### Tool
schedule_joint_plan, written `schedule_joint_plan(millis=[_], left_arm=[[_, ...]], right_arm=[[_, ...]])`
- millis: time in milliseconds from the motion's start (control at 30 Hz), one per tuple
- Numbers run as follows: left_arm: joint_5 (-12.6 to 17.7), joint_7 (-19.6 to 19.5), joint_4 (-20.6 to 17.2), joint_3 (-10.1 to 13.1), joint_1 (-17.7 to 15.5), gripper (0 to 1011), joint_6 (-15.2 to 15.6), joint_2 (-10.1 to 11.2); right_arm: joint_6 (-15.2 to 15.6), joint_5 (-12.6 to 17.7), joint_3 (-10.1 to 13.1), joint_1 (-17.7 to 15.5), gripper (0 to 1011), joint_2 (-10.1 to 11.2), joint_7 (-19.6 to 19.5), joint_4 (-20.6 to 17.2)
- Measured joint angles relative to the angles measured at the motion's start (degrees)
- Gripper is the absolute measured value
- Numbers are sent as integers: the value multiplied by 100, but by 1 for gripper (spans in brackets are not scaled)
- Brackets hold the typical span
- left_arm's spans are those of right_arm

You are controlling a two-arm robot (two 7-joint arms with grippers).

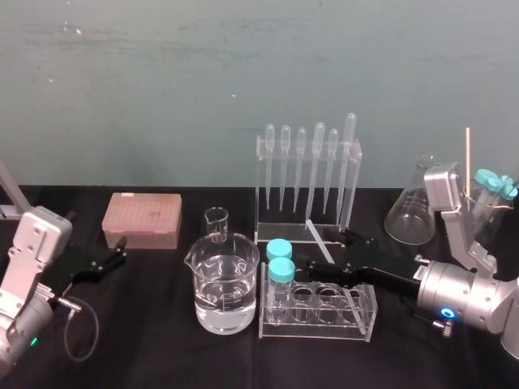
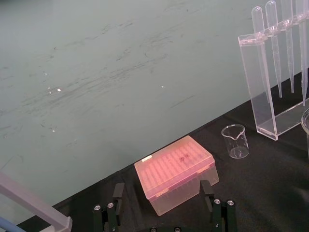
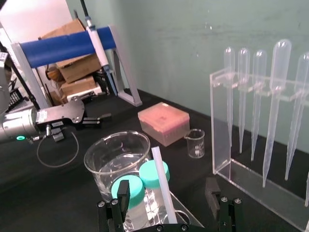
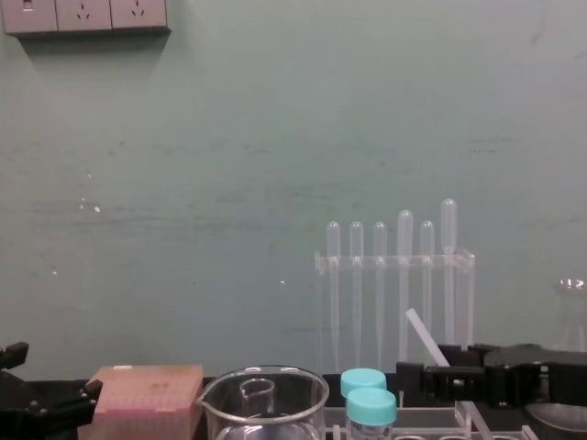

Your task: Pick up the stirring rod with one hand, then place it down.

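Left side: left gripper (image 1: 120,250) sits low over the black table (image 1: 162,356), just short of the pink box (image 1: 142,219). Its fingers (image 2: 118,193) are spread and hold nothing.

Centre-left: small beaker (image 1: 216,224) stands behind the large beaker (image 1: 227,284), which holds clear liquid.

Centre: rack (image 1: 361,324) stands just right of the large beaker, with two blue-capped tubes (image 1: 280,261) upright in its left end. The pipette stand (image 1: 308,212) is behind it, with six pipettes hanging bulb-up.

Rod (image 3: 162,182): located in the right part of the rack. It is tilted, far end raised and leaning left against the backdrop of the stand, near end down past the right gripper in the rack.

Right gripper (image 3: 167,192): reaches in from the right above the rear of the rack. Fingers (image 3: 123,191) are spread apart. The rod runs up the gap between them, clear of both in the right wrist view.

Far right: flask (image 1: 409,211) stands behind the right arm.
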Motion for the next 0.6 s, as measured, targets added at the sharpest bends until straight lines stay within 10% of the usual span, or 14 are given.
schedule_joint_plan(millis=[600], left_arm=[[0,0,0,0,0,1000,0,0]], right_arm=[[82,-4,-32,25,997,4,-66,6]])
